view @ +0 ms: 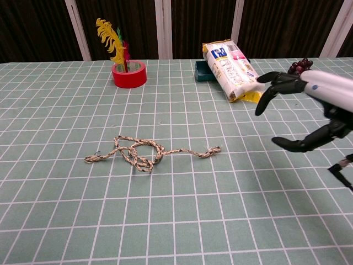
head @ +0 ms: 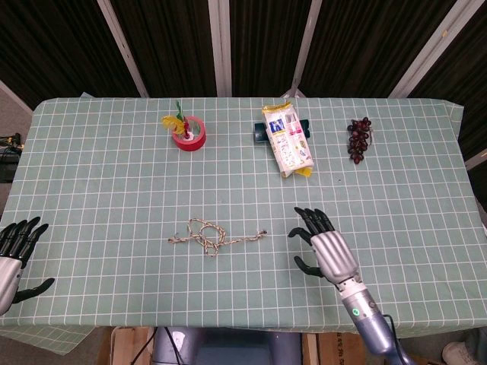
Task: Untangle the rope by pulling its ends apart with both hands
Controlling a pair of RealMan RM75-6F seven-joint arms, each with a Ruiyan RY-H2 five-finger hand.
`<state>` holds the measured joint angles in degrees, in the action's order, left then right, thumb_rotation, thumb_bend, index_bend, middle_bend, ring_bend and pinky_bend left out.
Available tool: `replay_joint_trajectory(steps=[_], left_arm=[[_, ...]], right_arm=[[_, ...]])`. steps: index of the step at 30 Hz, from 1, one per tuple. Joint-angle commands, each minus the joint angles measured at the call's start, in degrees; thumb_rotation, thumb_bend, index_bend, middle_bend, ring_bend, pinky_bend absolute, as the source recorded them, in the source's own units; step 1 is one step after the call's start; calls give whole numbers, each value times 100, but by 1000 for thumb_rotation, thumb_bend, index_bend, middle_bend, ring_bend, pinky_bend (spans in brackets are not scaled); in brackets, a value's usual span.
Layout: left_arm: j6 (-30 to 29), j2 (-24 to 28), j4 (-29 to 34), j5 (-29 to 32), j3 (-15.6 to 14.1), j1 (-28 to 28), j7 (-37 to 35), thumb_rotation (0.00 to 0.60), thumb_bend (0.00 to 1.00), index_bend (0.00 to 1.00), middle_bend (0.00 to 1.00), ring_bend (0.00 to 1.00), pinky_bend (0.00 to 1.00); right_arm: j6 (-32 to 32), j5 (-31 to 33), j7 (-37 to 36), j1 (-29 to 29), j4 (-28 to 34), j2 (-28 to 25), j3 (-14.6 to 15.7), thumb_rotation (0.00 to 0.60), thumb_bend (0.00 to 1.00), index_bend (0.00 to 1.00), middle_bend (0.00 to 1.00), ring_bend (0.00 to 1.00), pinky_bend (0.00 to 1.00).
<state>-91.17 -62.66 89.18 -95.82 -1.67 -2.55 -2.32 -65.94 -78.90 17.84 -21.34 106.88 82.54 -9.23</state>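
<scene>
In the head view, the knotted rope (head: 216, 235) is seen lying at lower centre of the table (head: 91, 182); the right hand (head: 326, 249) is held just right of it, fingers spread, nothing gripped; the left hand (head: 15, 249) is seen at the lower left edge, likewise spread and empty. In the chest view, the rope (view: 149, 153) is found left of centre; the right hand (view: 309, 107) is shown at the right edge, fingers apart.

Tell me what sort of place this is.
Probably a robot test bench in a lab, not a home: a table under a green grid-patterned cloth, dark slatted panels behind it, and unrelated props set out, namely a knotted rope, a snack bag, a red tape roll and grapes.
</scene>
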Motion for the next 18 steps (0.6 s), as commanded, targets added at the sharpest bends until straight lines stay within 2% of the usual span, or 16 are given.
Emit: replay_joint_trajectory(steps=[1,8,18], left_arm=[[-5,-1,-7,0,5,-3,-8,600,84,61,0,0,0],[14,1,-11,6,8,-19,-47,600,84,61,0,0,0],[57,3,-14,61,22,-36,-97,600,84,61,0,0,0]], right_arm=[[167,430,403,-297,-375,555,-180,600,357,397,93,0,0],[226,912,582,-587,-991,1252,-353,600,357,428,102,0,0],[236,1190,610,-838,-1610,1913,-390,600,357,463,103,0,0]])
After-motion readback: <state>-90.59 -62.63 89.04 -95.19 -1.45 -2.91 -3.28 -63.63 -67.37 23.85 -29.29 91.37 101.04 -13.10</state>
